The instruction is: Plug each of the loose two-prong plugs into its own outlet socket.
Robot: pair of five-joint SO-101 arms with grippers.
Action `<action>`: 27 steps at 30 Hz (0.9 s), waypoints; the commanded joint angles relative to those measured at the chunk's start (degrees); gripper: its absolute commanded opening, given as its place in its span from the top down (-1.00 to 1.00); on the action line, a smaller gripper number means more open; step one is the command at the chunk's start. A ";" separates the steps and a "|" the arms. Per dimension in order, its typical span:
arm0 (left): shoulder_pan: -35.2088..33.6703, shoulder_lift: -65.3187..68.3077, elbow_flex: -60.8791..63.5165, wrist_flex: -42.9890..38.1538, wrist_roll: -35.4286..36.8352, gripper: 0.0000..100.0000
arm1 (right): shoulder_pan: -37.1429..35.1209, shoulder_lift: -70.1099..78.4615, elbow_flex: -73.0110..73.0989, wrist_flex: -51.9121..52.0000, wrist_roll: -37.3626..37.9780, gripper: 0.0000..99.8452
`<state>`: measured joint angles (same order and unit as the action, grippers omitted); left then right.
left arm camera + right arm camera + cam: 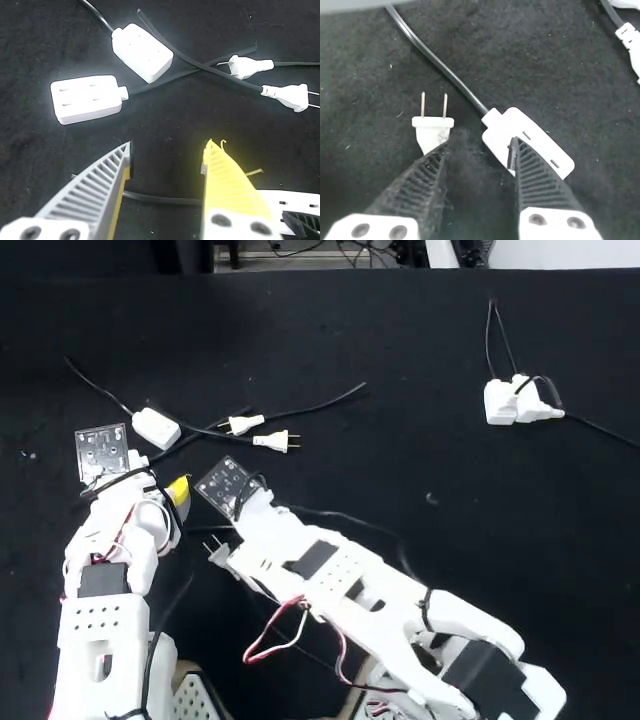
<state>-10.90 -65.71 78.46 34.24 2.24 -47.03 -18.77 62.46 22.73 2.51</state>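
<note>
My right gripper (479, 145) stands open low over the black mat. One of its black fingers (427, 172) overlaps the body of a white two-prong plug (432, 129); the other lies over a white outlet block (527, 142) on a black cord. That plug (214, 551) also shows beside the right arm. My left gripper (167, 150) is open and holds nothing, hovering short of two white outlet blocks (142, 52) (87, 99). Two more loose plugs (250, 65) (290, 95) lie to the right of them, with their black cords crossing.
At the far right a white outlet (500, 402) has a plug (535, 408) seated in it. Black cords trail across the mat around the near outlet (155, 427) and the two loose plugs (245, 423) (275, 441). The table's back edge (320, 270) runs along the top.
</note>
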 commanded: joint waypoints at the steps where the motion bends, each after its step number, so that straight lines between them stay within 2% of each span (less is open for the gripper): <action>1: -0.48 -0.70 -2.86 -0.70 0.53 0.53 | -1.93 -2.07 -1.80 0.97 1.23 0.67; 5: -0.57 -0.70 -2.86 -0.70 0.53 0.53 | -2.37 -12.00 2.59 2.11 2.20 0.67; 10: -0.57 -0.70 -3.12 -0.70 0.62 0.53 | -7.12 -18.51 7.52 1.67 2.20 0.66; 18: -1.54 -0.70 -3.21 -0.62 0.70 0.53 | -8.44 -2.51 1.63 -2.64 1.76 0.65; 23: -3.47 -0.70 -3.38 -0.70 3.16 0.53 | -8.18 4.26 -5.32 2.81 1.67 0.57; 27: -3.21 -0.70 -3.38 -0.70 3.16 0.53 | -8.18 5.93 -6.73 3.25 1.67 0.58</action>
<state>-13.54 -65.71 78.46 34.24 4.79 -54.59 -13.32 59.47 25.54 4.18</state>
